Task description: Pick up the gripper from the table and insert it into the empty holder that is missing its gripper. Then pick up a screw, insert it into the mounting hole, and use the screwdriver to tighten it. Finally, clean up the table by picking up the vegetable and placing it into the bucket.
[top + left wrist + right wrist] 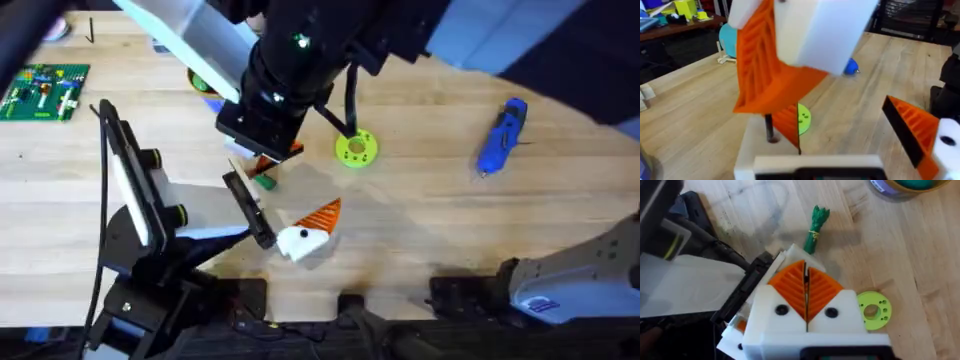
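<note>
**Right fingers closed just beside the vegetable; left fingers spread near the disc**

The right arm reaches across the middle of the worktop [420,200] and rises dark and large under the overhead camera. The right gripper [806,275] points down at the wood, its two orange ribbed pads pressed flat together, and a small dark screw is held between them. The vegetable [815,227] lies on the worktop just beyond the fingertips, apart from them. In the overhead view it shows as a small green piece [265,182] just below the right gripper [262,160].

The left gripper [315,225] sits low over the worktop, near the front middle. In its wrist view the left gripper [840,115] has its fingers well apart, one partly hidden behind the right gripper, the other off to the side. They carry nothing.

A round lime-green disc with holes [356,148] lies flat between the two grippers and the screwdriver [500,135], which rests alone, well apart at the far right. The bucket [892,188] stands beyond the vegetable, on the far left side. A green circuit board [45,90] lies at the far left edge.

I cannot tell the loose orange gripper wedge apart from the orange pads.
</note>
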`<state>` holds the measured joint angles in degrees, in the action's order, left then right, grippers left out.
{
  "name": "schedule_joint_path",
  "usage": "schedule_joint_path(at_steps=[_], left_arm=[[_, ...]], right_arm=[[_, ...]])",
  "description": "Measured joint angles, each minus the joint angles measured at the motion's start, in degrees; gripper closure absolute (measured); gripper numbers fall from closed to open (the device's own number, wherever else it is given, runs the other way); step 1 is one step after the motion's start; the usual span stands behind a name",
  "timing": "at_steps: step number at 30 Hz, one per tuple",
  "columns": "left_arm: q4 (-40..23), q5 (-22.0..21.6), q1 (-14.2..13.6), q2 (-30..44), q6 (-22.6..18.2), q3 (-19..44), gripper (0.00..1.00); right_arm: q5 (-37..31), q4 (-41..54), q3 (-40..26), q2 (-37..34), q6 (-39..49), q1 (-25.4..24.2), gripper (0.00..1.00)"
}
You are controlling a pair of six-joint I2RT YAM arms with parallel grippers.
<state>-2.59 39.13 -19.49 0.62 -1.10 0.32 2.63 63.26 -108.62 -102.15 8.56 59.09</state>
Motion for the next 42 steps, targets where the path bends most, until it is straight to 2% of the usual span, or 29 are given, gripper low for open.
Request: schedule_joint_path(at_steps=[42], left_arm=[[-0.22, 0.02, 0.00, 0.07, 0.90, 0.00, 0.008]], right_arm=[[-0.02, -2.84, 2.27, -0.15, -1.27, 0.00, 0.996]])
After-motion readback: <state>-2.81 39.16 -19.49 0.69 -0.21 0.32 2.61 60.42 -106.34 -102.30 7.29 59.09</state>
